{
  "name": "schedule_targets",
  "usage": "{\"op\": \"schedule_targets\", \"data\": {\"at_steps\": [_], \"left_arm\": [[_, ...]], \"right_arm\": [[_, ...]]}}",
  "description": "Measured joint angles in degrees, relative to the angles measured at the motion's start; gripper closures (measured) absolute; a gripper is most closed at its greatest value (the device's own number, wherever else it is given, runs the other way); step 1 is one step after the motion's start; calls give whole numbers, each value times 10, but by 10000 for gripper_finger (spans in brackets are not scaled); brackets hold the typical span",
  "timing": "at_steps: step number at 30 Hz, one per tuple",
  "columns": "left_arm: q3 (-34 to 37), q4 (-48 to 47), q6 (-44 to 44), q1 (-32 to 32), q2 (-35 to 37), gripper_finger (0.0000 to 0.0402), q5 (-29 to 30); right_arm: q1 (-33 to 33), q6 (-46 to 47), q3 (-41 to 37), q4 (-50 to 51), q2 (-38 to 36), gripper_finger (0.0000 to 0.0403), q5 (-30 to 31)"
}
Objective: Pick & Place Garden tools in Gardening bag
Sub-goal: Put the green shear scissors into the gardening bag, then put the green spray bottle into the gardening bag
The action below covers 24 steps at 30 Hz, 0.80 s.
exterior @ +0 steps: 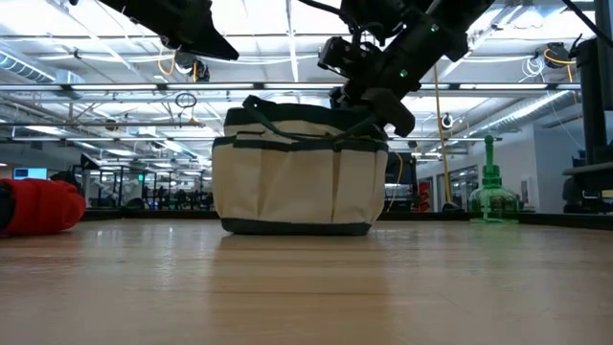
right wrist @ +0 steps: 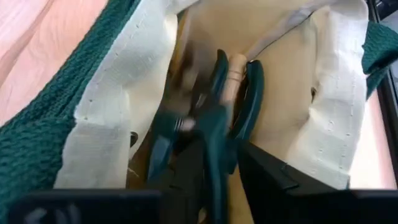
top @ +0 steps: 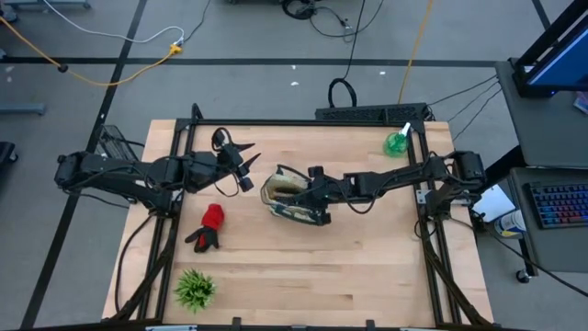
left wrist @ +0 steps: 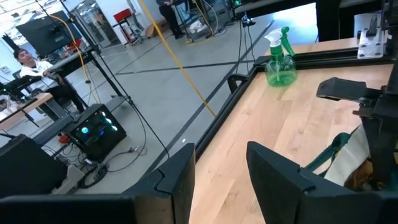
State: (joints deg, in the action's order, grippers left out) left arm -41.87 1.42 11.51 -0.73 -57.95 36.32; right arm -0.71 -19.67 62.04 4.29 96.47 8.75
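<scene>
Green-handled pruners (right wrist: 214,118) inside the gardening bag (right wrist: 112,124), just beyond the right end effector (right wrist: 217,168), fingers parted, released.

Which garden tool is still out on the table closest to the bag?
The red-and-black glove, lying left of the gardening bag. The green spray bottle stands much farther off, at the table's far right corner.

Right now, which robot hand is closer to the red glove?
Left. The left gripper hangs above the table just up and to the right of the red glove. The right gripper is farther off, over the gardening bag.
</scene>
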Motion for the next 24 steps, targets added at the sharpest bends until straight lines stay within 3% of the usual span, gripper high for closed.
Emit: {"op": "schedule_targets", "data": {"at_steps": [12, 24], "left_arm": [[0, -3, -1, 0, 0, 250, 0], [0, -58, -45, 0, 0, 250, 0]], "right_arm": [[7, 48, -1, 0, -14, 216, 2], [3, 80, -2, 9, -80, 218, 1]]}}
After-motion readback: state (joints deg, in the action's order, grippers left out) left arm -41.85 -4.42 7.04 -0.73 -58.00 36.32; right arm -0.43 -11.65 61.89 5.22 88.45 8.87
